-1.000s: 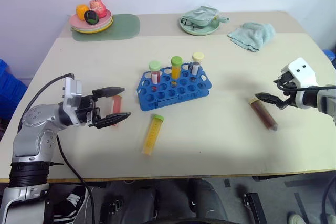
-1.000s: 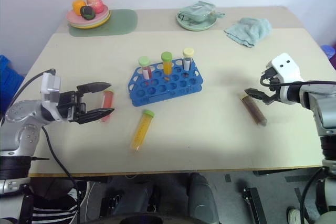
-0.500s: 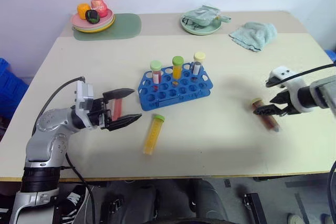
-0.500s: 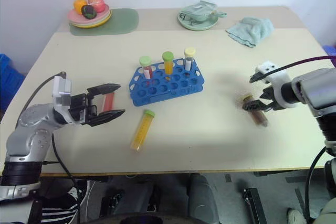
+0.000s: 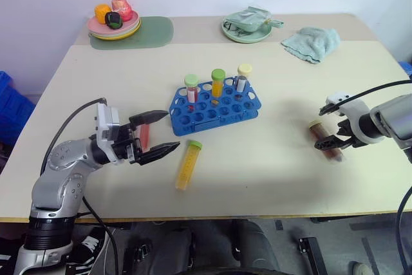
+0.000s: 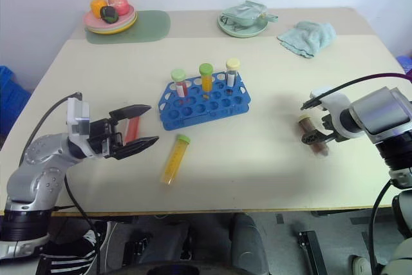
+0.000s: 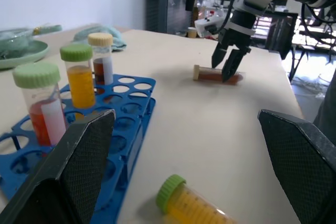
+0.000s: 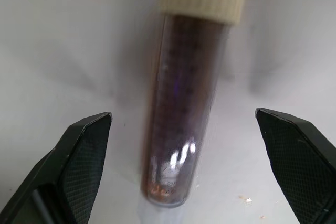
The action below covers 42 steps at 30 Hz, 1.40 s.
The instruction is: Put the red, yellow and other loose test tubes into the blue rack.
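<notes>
Right end effector open, pointed steeply down over brown tube, fingers straddling it, not yet touching as far as can be judged. Tube lies flat on desk, cream cap toward the rack side, well right of blue rack.

Best done by lowering straight, centring on mid-barrel, closing across the width; a grip near the cap risks tipping on lift.

Left end effector open, level, well above red tube left of rack. Yellow tube with green cap lies just in front of rack. Three tubes upright in back row.

Room: brown tube sits toward the right desk edge, bare desk between it and rack; front rack holes free.
</notes>
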Each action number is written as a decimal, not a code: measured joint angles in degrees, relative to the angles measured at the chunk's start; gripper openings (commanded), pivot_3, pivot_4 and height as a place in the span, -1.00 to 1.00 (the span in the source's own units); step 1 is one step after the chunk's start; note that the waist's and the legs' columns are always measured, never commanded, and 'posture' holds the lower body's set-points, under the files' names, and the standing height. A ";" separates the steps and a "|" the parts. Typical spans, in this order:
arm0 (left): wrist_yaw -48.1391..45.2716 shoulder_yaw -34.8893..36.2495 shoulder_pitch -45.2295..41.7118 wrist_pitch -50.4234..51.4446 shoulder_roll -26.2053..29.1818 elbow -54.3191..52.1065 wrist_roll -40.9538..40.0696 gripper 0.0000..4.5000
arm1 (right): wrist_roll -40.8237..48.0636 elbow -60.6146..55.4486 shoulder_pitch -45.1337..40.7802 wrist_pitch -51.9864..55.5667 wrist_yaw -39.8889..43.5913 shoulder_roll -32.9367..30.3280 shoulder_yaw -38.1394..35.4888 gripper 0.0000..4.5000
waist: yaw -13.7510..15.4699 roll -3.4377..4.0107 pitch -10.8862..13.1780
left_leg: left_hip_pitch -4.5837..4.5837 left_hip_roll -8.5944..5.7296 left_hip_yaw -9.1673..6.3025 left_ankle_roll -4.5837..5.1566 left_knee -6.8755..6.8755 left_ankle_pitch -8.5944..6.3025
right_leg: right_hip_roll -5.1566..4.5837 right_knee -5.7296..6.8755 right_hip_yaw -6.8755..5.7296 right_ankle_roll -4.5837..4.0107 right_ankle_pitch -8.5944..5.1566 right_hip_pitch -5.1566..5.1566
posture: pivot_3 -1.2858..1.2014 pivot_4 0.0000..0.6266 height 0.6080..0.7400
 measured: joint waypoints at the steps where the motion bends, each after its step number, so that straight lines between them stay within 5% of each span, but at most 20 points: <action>1: 0.17 0.01 0.22 0.09 0.01 -0.31 -0.36 0.98 | 0.34 -0.51 0.38 0.74 -0.03 0.01 0.08 1.00 | 0.05 0.00 0.00 | 0.00 0.00 0.00 0.00 0.01 0.00 | -0.01 0.00 0.00 0.00 0.00 0.00 | 0.03 -0.52 1.00; 15: 0.69 -0.04 2.44 1.47 1.00 -3.83 -1.99 0.98 | 0.39 2.83 0.02 2.87 -4.00 1.40 -0.40 1.00 | -0.04 -0.02 -0.01 | 0.04 0.00 0.00 0.00 0.01 0.00 | 0.01 0.00 0.00 0.00 0.00 0.04 | 0.03 -0.52 1.00; 20: 0.82 -0.05 2.50 1.57 1.09 -4.07 -2.00 1.00 | 0.90 3.87 -0.85 3.61 -4.28 3.46 -1.40 0.18 | -0.45 -0.04 -0.02 | 0.09 0.01 0.01 0.00 0.01 0.00 | 0.01 0.00 0.00 0.00 0.00 0.10 | 0.03 -0.52 1.00; 27: 1.36 -0.07 2.69 1.47 1.08 -4.96 -2.01 1.00 | 0.85 5.43 -1.68 3.54 -5.08 3.85 -1.41 0.18 | -0.37 -0.04 -0.02 | 0.08 0.00 0.01 0.00 0.02 0.00 | 0.01 0.00 0.00 0.00 0.00 0.09 | 0.03 -0.52 1.00; 32: 0.85 -0.07 2.93 1.00 1.08 -4.72 -1.91 1.00 | 1.56 5.39 -1.92 3.96 -5.08 4.05 -1.41 -0.60 | -0.28 -0.04 -0.02 | 0.07 0.00 0.00 0.00 0.02 0.00 | 0.01 0.00 0.00 0.00 0.00 0.09 | 0.03 -0.52 1.00; 42: -0.19 -0.08 2.74 0.03 1.08 -3.24 -1.83 1.00 | 5.27 2.12 -0.81 4.72 -4.80 4.12 -5.03 -0.66 | -0.21 -0.01 -0.01 | 0.03 0.00 0.00 0.00 0.00 0.00 | 0.01 0.00 0.00 0.00 0.00 0.04 | 0.03 -0.52 1.00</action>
